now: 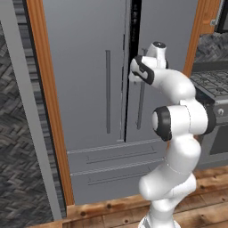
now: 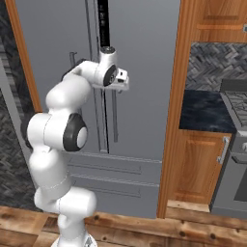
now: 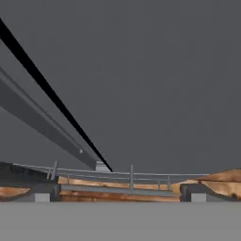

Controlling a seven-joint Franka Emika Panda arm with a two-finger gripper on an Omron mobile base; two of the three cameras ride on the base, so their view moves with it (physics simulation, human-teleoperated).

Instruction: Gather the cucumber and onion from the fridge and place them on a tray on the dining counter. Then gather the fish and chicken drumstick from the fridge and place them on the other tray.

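end effector [image 3: 120, 196]: jaws wide apart, holding nothing | close before fridge [image 1: 89, 67] door

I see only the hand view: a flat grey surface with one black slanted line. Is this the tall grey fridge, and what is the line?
Observer: Yes, it is the tall grey fridge. The line is a dark gap between its two upper doors.
Operator: Where is my gripper?
Observer: The open gripper is high up beside the right door's long vertical bar handle. I cannot tell if it touches.
Operator: What is under the doors?
Observer: Two wide grey drawers, both closed, just above the wooden floor.
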